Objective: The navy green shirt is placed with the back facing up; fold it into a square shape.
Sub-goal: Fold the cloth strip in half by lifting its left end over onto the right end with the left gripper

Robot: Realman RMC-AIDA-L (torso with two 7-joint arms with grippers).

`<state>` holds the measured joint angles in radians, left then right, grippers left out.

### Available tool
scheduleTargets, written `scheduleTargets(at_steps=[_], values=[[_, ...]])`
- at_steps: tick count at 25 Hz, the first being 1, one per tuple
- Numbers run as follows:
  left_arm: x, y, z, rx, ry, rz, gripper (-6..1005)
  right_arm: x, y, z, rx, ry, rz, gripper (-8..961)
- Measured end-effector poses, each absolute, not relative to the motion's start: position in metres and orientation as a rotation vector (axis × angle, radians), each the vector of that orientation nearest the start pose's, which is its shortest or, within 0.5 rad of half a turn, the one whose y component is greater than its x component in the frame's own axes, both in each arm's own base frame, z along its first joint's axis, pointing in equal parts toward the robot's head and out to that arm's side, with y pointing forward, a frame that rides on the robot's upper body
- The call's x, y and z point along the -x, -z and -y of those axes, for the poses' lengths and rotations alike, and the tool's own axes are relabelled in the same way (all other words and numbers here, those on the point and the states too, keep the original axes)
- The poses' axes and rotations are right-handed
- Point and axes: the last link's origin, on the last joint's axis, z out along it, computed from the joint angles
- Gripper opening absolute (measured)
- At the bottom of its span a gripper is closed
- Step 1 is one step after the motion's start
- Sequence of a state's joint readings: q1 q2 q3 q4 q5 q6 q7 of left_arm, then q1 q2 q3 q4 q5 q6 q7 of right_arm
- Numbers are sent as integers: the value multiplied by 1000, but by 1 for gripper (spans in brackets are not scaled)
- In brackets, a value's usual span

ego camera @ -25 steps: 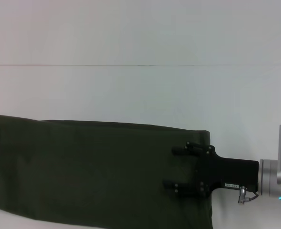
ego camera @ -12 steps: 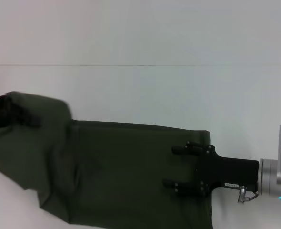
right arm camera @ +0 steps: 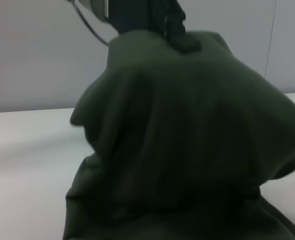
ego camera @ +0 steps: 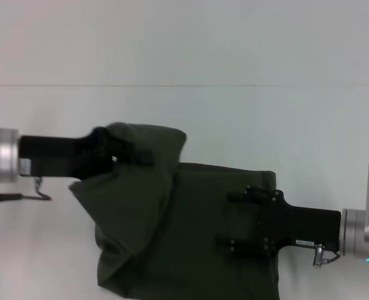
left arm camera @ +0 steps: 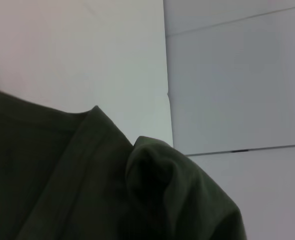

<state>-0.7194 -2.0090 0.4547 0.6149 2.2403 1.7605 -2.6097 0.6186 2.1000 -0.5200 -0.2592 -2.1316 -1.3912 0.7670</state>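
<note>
The navy green shirt (ego camera: 191, 237) lies on the white table, its left end raised and carried over toward the right. My left gripper (ego camera: 129, 152) is shut on that raised edge, which hangs in a loose fold below it. In the right wrist view the lifted shirt (right arm camera: 187, 130) bulges like a hood under the left gripper (right arm camera: 180, 37). Dark shirt fabric (left arm camera: 87, 190) fills the lower part of the left wrist view. My right gripper (ego camera: 223, 218) rests open on the flat right part of the shirt, fingers spread and pointing left.
The white table (ego camera: 191, 119) stretches behind the shirt, with a thin seam line across it. Bare tabletop (ego camera: 34, 250) shows at the left where the shirt lay before.
The left gripper has lifted the shirt's left end and carried it far to the right, over the body of the shirt. The right gripper has stayed put.
</note>
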Motion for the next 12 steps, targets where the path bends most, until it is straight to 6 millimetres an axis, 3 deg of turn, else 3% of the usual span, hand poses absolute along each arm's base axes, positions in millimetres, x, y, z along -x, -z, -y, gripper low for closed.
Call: scheduleTargets(at_steps=[6,12], values=[[232,10,-343,2239,814,2351,149,-268,74,-311,2754,-644,-210,900],[236,38,-337,2169,870,2367,181,-270,73,-310,2749,-642,-217,900]])
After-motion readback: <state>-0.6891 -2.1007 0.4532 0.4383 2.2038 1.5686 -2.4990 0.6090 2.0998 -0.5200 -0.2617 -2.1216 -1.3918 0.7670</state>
